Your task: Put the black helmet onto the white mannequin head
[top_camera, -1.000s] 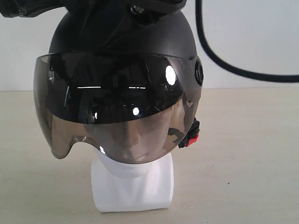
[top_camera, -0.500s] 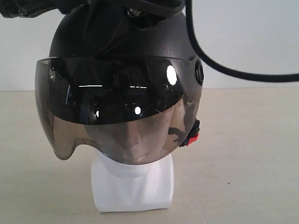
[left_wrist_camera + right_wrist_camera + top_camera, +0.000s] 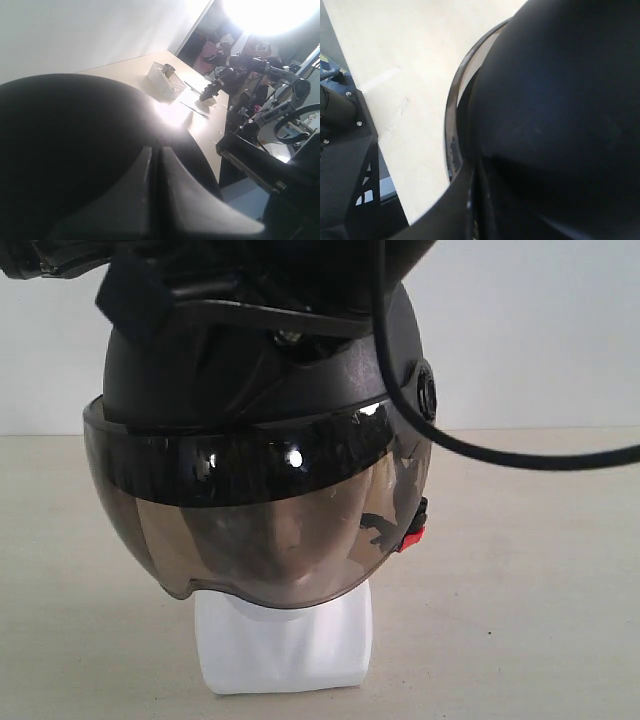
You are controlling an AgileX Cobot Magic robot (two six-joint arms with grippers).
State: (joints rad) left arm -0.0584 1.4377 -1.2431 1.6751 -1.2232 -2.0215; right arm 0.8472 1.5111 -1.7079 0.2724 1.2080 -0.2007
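Black helmet is sitting over the white mannequin head, whose face is showing through the smoky visor. Only the neck and base are standing clear on the table. Arm hardware is lying across the crown, and a cable is looping past the visor pivot, on the side of the red buckle.

Left wrist view: the left gripper is holding its two fingers pressed together with nothing between them, tips resting against the shell. A white basket is standing well behind.

Right wrist view: the right gripper is likewise fully closed and empty, lying against the shell beside the visor rim.

I am judging the seating nearly finished. Two risks are standing out. Pressing down off-centre could tip the head on its narrow base. The cable could catch the pivot when the arms lift, dragging the helmet askew.
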